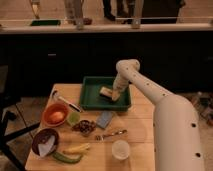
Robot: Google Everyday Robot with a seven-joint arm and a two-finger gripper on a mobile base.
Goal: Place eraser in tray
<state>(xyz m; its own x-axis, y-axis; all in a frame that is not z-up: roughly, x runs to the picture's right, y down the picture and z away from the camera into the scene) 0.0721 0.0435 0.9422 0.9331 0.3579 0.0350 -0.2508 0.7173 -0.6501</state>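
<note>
The dark green tray (92, 95) sits at the back middle of the wooden table. The pale tan eraser (105, 92) lies inside it, towards its right half. My gripper (115, 94) reaches down into the tray from the white arm (150, 90) and sits right at the eraser's right end.
An orange bowl (55, 115) with an orange fruit stands at the left. A flat grey-blue pad (104, 119), a dark snack pile (85, 126), a fork (111, 134), a white cup (121, 149), a banana (77, 148) and a dark bowl (45, 142) lie in front, and a brush (65, 100) lies to the left of the tray.
</note>
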